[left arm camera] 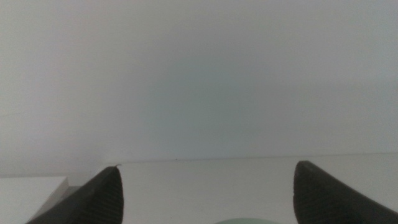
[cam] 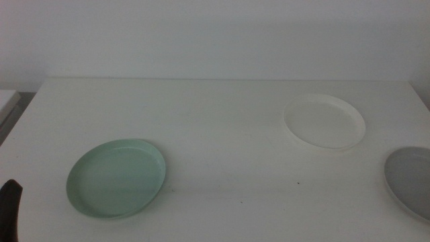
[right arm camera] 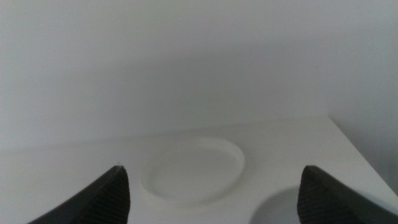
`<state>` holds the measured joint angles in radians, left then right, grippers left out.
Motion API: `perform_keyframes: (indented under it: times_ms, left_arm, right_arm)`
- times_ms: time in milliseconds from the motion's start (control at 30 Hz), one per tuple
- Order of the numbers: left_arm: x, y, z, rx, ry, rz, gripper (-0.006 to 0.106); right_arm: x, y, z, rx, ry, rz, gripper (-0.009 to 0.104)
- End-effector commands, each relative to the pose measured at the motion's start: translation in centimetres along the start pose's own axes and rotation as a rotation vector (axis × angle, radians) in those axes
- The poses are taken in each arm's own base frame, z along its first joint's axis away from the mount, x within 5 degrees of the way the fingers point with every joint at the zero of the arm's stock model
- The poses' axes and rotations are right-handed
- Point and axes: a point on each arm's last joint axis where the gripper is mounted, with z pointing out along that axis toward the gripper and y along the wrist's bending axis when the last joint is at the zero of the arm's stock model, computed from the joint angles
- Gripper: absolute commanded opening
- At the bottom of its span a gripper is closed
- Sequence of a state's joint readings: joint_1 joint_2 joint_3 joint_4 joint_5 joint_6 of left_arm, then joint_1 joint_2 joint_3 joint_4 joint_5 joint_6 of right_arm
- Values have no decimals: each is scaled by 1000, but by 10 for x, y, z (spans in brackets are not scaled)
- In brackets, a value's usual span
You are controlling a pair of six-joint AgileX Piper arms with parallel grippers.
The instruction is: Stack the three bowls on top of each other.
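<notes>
Three shallow bowls lie apart on the white table. The mint green bowl is at the front left, the white bowl at the back right, and the grey bowl at the front right, cut by the picture's edge. My left gripper is open, near the table's front left; only a dark tip shows in the middle view. A sliver of the green bowl shows between its jaws. My right gripper is open and out of the middle view. It faces the white bowl and the grey bowl's rim.
A plain white wall stands behind the table. A white ledge lies beyond the table's left edge, with a dark gap beside it. The table's right edge runs close to the white and grey bowls.
</notes>
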<state>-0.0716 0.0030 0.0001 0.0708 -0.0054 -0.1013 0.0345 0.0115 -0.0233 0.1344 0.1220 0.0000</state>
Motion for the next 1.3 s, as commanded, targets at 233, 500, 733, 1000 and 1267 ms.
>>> perform_keyframes:
  times_ms: [233,500,733,1000,1267]
  left_arm:
    - [-1,0,0,0,-15,-4,94]
    - [-1,0,0,0,-15,-4,94]
    - [-1,0,0,0,-15,-4,94]
    - [-1,0,0,0,-15,-4,94]
    - [-1,0,0,0,-15,-4,94]
  right_arm:
    - [-103,18,33,-2,321,80,91]
    - [-140,27,62,-11,590,88,91]
    - [-147,28,70,-18,510,107,91]
    - [-146,25,66,37,554,137,91]
    - [-177,4,92,321,713,20,84]
